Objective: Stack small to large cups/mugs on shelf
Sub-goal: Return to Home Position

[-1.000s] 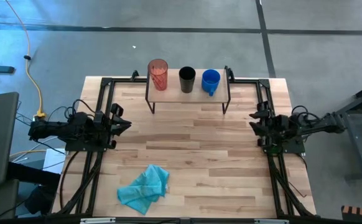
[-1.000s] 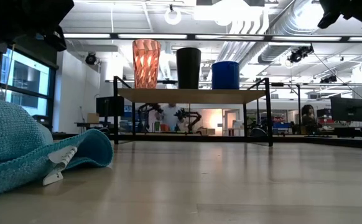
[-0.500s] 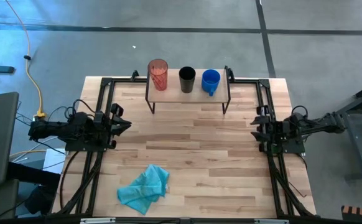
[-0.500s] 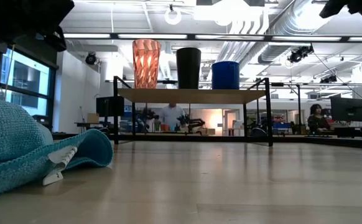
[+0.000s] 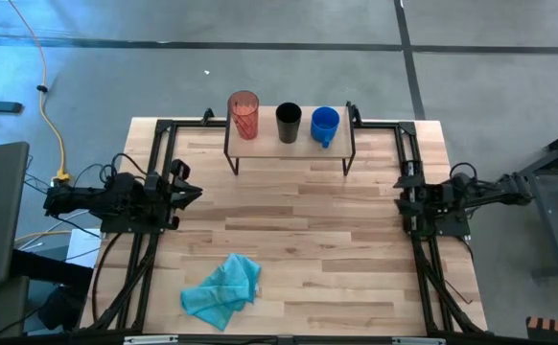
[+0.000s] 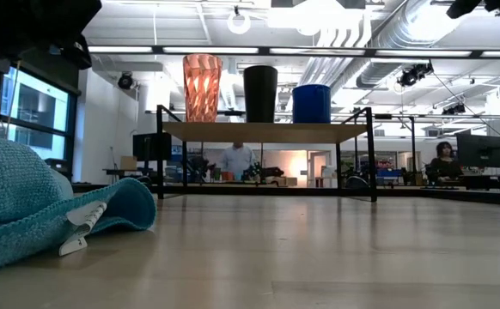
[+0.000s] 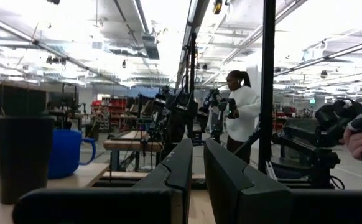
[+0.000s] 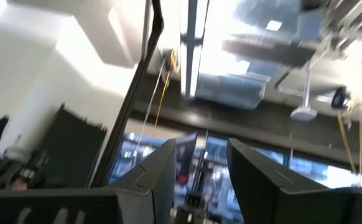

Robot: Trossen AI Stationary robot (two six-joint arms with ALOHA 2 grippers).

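Observation:
The red ribbed tumbler (image 5: 244,115), the black cup (image 5: 288,122) and the blue mug (image 5: 324,126) stand upright side by side, on their bases, on the small wooden shelf (image 5: 289,146) at the table's far middle. In the low view the tumbler (image 6: 202,87), cup (image 6: 260,93) and mug (image 6: 311,103) line up on the shelf board (image 6: 263,131). My left gripper (image 5: 195,191) waits at the table's left edge, shut and holding nothing (image 7: 198,146). My right gripper (image 5: 404,182) is at the right edge, open, tipped upward (image 8: 201,149).
A crumpled teal cloth (image 5: 223,290) lies near the table's front left, filling the low view's left side (image 6: 27,206). Black frame rails run along both side edges (image 5: 154,144). Bare wood stretches between the arms and the shelf. People stand in the room beyond.
My right gripper has tipped upward and turned at the wrist, its fingers drawing back toward the table's right edge. The cups and the shelf have stayed put.

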